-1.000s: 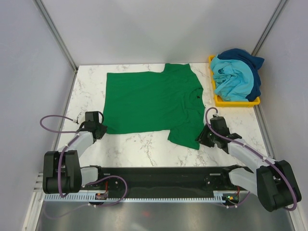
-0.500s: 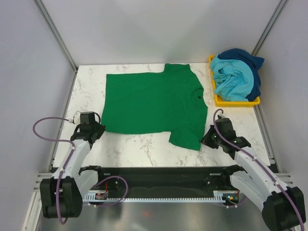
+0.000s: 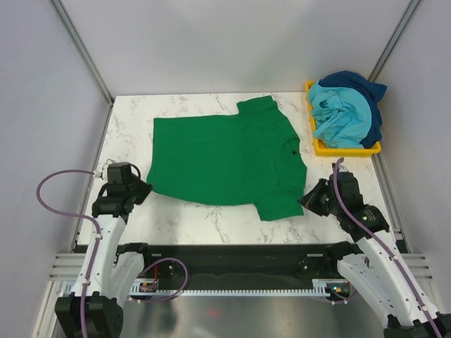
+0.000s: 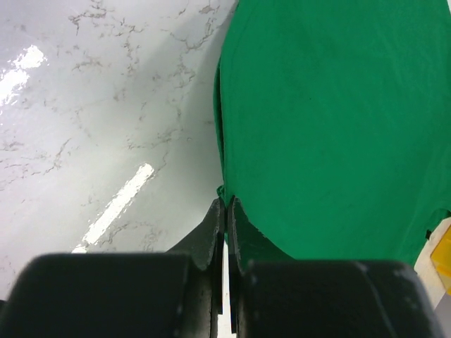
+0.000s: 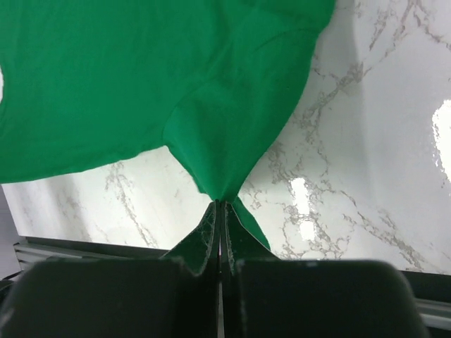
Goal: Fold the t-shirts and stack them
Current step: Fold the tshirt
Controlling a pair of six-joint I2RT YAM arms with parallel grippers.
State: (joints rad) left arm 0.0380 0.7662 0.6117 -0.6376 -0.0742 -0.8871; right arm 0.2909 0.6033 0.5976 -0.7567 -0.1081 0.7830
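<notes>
A bright green t-shirt (image 3: 225,158) lies spread over the middle of the marble table, its near edge lifted at both ends. My left gripper (image 3: 143,187) is shut on the shirt's near left hem corner (image 4: 224,191). At the near right, my right gripper (image 3: 304,201) is shut on the top edge of the near sleeve, whose end hangs free past the pinch (image 5: 220,200). A light turquoise t-shirt (image 3: 340,116) and a dark blue t-shirt (image 3: 359,83) sit crumpled together in the bin at the back right.
The yellow plastic bin (image 3: 347,149) stands at the table's back right corner. Metal frame posts and grey walls close in the table (image 3: 211,218) on the left, right and back. A black rail runs along the near edge.
The right gripper has shut on the green sleeve. Both arms have risen and swung outward, lifting and stretching the shirt's near edge.
</notes>
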